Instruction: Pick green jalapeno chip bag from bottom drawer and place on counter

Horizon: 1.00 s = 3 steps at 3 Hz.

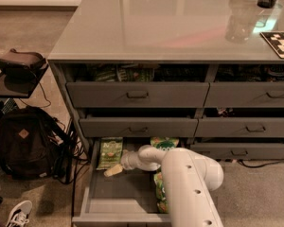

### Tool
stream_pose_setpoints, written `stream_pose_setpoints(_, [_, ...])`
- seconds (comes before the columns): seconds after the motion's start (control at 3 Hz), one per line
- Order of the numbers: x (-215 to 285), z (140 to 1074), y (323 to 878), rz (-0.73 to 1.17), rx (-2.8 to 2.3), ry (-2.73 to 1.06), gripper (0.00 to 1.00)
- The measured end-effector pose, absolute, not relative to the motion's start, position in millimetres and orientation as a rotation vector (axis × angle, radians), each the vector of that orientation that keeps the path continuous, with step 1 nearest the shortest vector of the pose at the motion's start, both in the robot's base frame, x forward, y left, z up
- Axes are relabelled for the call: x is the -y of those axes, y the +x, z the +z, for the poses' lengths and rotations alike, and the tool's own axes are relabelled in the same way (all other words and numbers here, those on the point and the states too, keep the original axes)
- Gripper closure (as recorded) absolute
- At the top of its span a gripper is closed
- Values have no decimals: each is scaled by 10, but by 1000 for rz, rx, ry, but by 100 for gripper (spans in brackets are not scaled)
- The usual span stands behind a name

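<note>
While the bottom drawer [118, 200] stands pulled out below the counter's [170, 22] front edge, toward its left corner, the green jalapeno chip bag [110, 151] lies flat at the drawer's back left. Gripper [112, 170] sits low inside the drawer, just beside the bag's near edge, pointing left; contact unclear. Wide or narrow: cannot tell. Brighter green bags [159, 193] lie along the drawer's right side. Backpack [23, 143] sits on the floor off the left edge.

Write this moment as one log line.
gripper in open bottom drawer | by chip bag lower edge | bag lying in drawer
</note>
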<state>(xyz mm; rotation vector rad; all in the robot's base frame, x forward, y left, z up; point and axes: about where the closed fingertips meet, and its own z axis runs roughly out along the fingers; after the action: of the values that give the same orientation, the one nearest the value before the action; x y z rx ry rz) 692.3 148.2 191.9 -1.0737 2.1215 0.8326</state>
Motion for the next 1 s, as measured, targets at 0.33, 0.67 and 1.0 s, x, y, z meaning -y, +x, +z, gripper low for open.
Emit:
stream_pose_setpoints(0.33, [-1586, 1860, 7045, 774, -2093, -1093, 0])
stream_pose_setpoints(0.67, [-1633, 1694, 7184, 742, -2096, -1067, 0])
stream_pose_setpoints(1.0, [-1674, 1511, 7325, 715, -2101, -1043, 0])
